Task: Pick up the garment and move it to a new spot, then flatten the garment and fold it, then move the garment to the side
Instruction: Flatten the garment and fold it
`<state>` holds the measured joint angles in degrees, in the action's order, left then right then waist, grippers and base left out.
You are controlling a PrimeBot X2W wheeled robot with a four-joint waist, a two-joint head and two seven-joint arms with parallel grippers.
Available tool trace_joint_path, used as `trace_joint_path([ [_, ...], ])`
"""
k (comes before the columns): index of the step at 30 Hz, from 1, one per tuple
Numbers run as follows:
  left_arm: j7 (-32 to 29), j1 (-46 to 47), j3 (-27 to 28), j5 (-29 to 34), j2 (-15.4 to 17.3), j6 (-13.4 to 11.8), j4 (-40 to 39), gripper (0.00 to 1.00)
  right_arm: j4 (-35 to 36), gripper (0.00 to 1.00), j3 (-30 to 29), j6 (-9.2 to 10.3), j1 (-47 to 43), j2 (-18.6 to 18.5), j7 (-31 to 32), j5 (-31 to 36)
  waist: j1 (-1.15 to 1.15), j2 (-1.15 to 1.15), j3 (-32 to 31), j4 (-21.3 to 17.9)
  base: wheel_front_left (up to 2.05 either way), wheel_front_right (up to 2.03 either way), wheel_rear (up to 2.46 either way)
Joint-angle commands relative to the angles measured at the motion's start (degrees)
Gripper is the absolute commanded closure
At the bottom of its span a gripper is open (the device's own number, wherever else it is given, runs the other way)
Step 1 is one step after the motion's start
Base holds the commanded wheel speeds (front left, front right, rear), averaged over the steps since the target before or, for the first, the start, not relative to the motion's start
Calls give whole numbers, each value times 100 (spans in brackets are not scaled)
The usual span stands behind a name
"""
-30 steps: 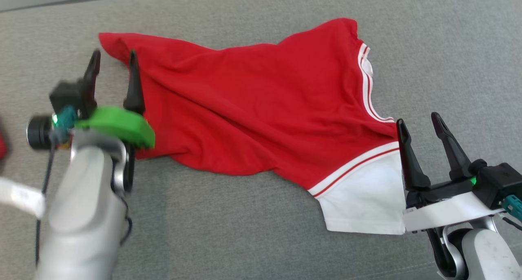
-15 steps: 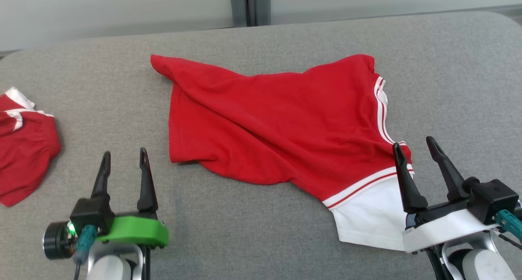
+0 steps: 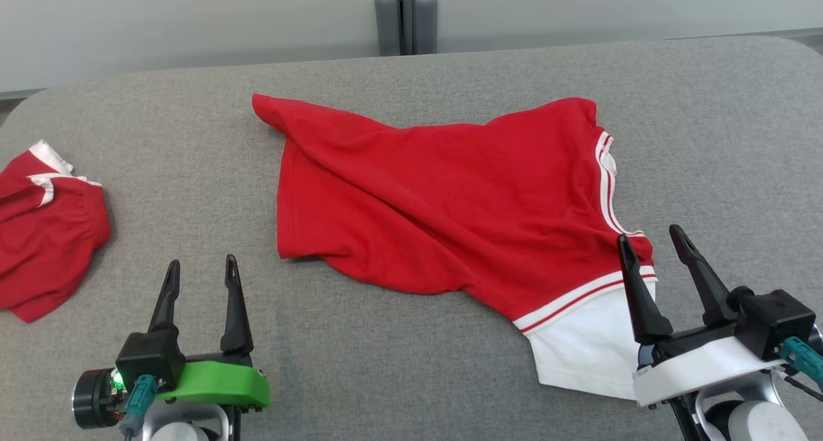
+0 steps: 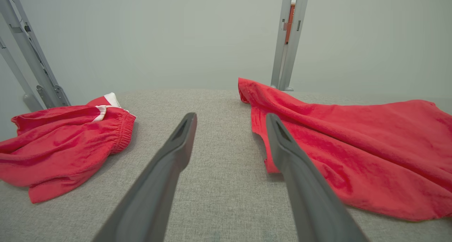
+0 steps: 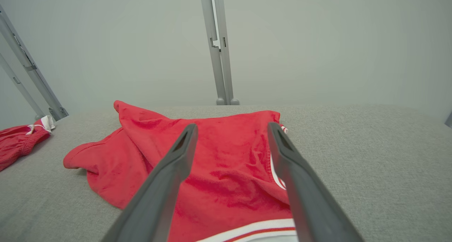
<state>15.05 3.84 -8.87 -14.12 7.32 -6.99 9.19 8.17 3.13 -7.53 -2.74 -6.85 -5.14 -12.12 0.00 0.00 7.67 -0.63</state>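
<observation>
Two red pieces lie on the grey bench (image 3: 386, 364). One garment (image 3: 450, 209), red with a white band, is spread rumpled across the middle, and one pair of shorts (image 3: 45, 235) is bunched at the left edge. Both grippers are spread wide and empty: the left gripper (image 3: 201, 264) over bare bench, the right gripper (image 3: 648, 233) at the garment's white corner.
</observation>
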Motion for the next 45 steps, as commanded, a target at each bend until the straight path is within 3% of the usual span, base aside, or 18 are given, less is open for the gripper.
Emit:
trace_joint_path([
  [1,16,-39,12,20,17,19,-26,0,40,0,-13,8,-43,8,-8,-10,0,0,17,-1,0,0,0],
  [5,16,117,-28,54,47,62,-25,0,52,0,-36,8,0,20,-14,-15,0,0,84,9,0,0,0],
  [8,-61,430,-146,46,96,242,92,0,77,0,-38,8,62,41,-22,-18,0,0,205,30,0,0,0],
  [18,-1473,1865,-537,-212,176,931,1455,0,1,0,169,8,413,-49,-111,-95,0,0,743,-240,0,0,0],
  [25,-1767,2341,-487,-415,192,1061,2242,0,-153,0,167,8,521,-15,-233,-139,0,0,915,-445,0,0,0],
  [26,-1808,2364,-489,-471,182,1087,2322,56,-167,0,159,8,527,-13,-251,-141,0,0,924,-451,0,0,0],
  [27,-1804,2378,-483,-526,168,1120,2368,100,-181,0,151,8,528,-13,-259,-146,0,0,926,-450,0,0,0],
  [37,-1084,2153,-563,-373,282,1076,1706,100,-220,0,9,8,436,1,-243,-123,0,0,752,-216,0,0,0],
  [45,-1459,1129,-633,-389,366,731,163,100,-178,0,-102,8,271,35,-181,-124,0,0,490,58,0,0,0],
])
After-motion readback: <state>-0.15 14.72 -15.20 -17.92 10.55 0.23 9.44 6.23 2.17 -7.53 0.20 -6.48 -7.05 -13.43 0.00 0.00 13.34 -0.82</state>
